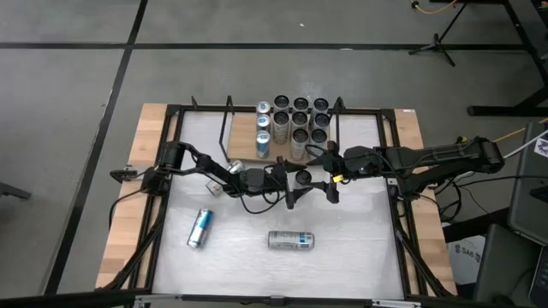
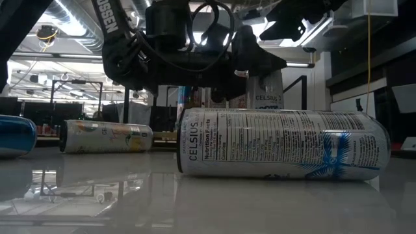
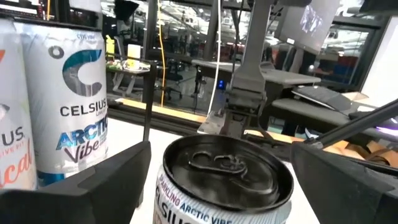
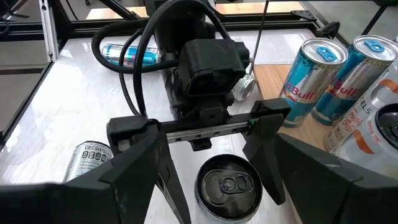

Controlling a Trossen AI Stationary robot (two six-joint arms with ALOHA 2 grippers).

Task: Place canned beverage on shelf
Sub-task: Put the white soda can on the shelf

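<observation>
A dark-topped canned beverage [image 3: 227, 171] stands upright on the white table, just in front of the shelf [image 1: 244, 145]. The shelf is a light-brown board in a black rod frame, and several cans stand on it. My left gripper [image 1: 300, 181] reaches in level from the table's left. It is open, with one finger [image 3: 118, 183] on each side of the can's upper part and a small gap at each side. My right gripper [image 1: 326, 174] hangs open just above the can, slanting down toward it, with nothing between its fingers.
Two cans lie on their sides on the table nearer the front: a blue-and-white one [image 1: 199, 228] at the left and a white one [image 1: 291, 240] in the middle. Tall cans [image 4: 314, 74] stand crowded on the shelf's right half, and its left part shows bare board.
</observation>
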